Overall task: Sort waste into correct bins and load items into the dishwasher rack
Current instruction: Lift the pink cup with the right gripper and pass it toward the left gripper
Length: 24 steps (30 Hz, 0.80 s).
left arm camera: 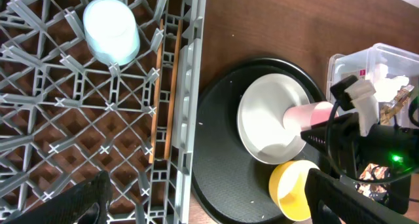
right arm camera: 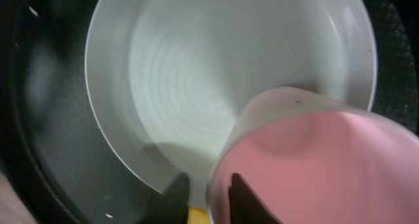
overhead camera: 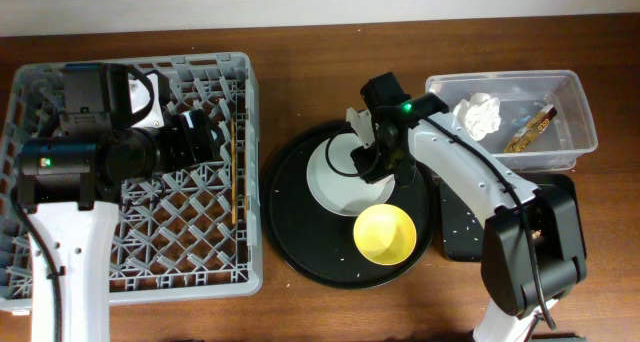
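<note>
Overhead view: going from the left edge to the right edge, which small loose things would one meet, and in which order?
Two thin wooden chopsticks → round yellow bowl → crumpled white tissue → shiny gold-brown wrapper. The pale grey-white round plate overlaps the bowl sideways, so I leave it out.

Right gripper (overhead camera: 363, 159) over the grey-white plate (overhead camera: 326, 179), yellow bowl (overhead camera: 385, 233) beside it on round black tray (overhead camera: 298, 244)
</note>
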### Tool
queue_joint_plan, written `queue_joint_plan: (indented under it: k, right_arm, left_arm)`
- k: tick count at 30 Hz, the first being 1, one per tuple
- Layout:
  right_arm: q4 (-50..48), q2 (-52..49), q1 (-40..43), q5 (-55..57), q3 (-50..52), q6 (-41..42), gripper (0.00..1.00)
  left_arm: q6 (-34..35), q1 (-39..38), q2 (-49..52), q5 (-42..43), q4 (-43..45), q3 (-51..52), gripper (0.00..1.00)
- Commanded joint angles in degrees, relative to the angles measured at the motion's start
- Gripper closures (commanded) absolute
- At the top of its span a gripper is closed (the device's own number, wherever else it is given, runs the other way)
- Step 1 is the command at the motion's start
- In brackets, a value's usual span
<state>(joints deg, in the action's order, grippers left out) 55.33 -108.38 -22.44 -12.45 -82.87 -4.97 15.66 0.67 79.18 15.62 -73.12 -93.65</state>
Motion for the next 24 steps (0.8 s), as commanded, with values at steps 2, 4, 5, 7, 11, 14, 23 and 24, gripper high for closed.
queue_joint_plan:
  k: [2, 4, 5, 7, 11, 14, 23, 24]
  right_arm:
    - [-0.59, -0.74, -0.42, 0.7, 0.98, -0.04, 0.94]
    - [0.17, -0.68, -0.42, 0.66, -0.5, -0.04, 0.96]
    - [1.14, -0.57, -0.42, 0.63, -1.73, -0.04, 0.96]
    - [5.49, 0.31, -0.42, -0.7, -7.87, -0.02, 0.96]
    - [19.19, 2.23, -0.37, -5.42, -28.06, -0.04, 0.96]
    - [29.68, 3.06, 0.17, -11.54, -43.1, -0.07, 0.96]
    - [41.03, 7.08, 7.15, -47.91, -57.61, -11.04, 0.96]
    - [41.46, 7.08, 7.06, -48.92, -57.59, -11.89, 0.96]
  left_arm:
    - [-0.74, -0.13, -0.02, -0.42, -0.04, 0.28, 0.07]
    - [-0.74, -0.13, -0.02, -0.39, -0.07, 0.28, 0.07]
    - [-0.74, -0.13, -0.02, -0.39, -0.15, 0.28, 0.07]
    - [-0.74, -0.13, -0.02, -0.35, -0.44, 0.28, 0.07]
    - [-4.7, -0.13, -0.04, 8.13, -0.2, 0.28, 0.07]
    - [-18.34, -0.13, -0.04, 31.91, 0.63, 0.28, 0.07]
    - [-35.45, -0.2, -0.04, 62.53, 1.55, 0.28, 0.01]
    - [-35.52, -0.26, -0.04, 63.52, 1.99, 0.28, 0.01]
